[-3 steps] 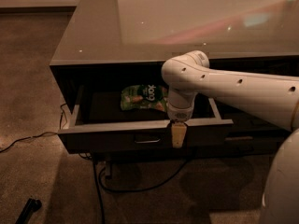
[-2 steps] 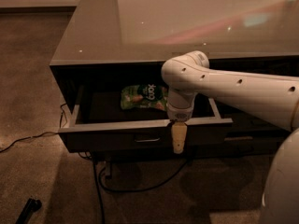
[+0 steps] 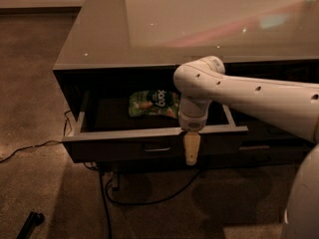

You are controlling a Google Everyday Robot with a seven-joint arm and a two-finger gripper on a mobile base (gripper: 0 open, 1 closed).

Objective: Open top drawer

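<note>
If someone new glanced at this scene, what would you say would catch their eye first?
Most striking is the big white robot arm reaching in from the right, its gripper hanging down in front of the top drawer, just right of the handle. That drawer stands pulled out, and a bright green snack bag lies inside it toward the back.

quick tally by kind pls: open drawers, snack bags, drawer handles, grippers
open drawers: 1, the top drawer
green snack bags: 1, lying inside it
metal drawer handles: 2
grippers: 1, the gripper, hanging in front of the drawer front
total: 5
</note>
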